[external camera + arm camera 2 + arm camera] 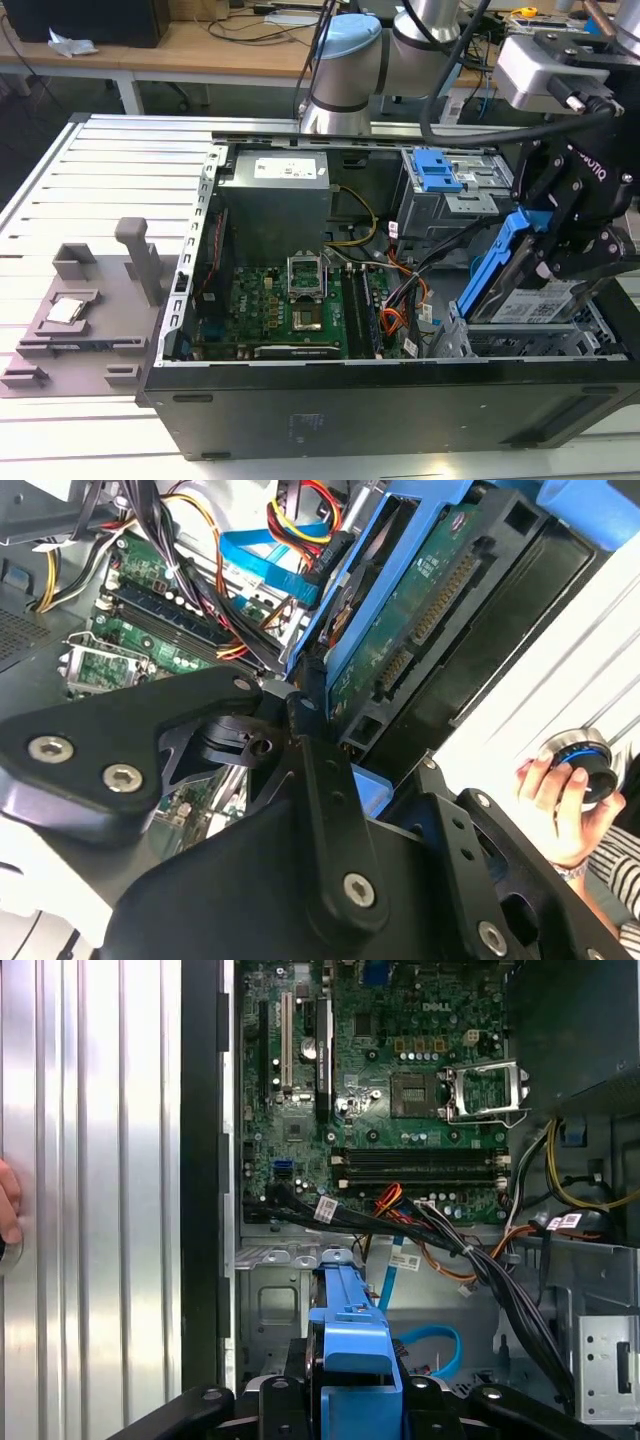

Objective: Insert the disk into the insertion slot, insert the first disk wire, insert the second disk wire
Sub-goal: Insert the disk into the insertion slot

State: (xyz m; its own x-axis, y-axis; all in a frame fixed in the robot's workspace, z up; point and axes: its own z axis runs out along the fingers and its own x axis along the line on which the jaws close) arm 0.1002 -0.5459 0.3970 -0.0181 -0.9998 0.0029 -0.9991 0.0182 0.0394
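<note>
In the exterior view the pincer [540,262] clamps the disk [535,305], tilted over the insertion slot [478,345] at the near corner of the computer case [300,410], on the exterior view's right. In the second wrist view the disk's green circuit board [425,590] shows beside the second disk wire [262,552]. In the first wrist view the first disk wire [388,1198] lies by the motherboard [380,1060].

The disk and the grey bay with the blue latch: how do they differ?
The disk is tilted, clamped in the gripper; the grey bay sits level in the case. The disk's blue frame runs along its edge; the grey bay has a blue latch on top. Both carry blue plastic.
</note>
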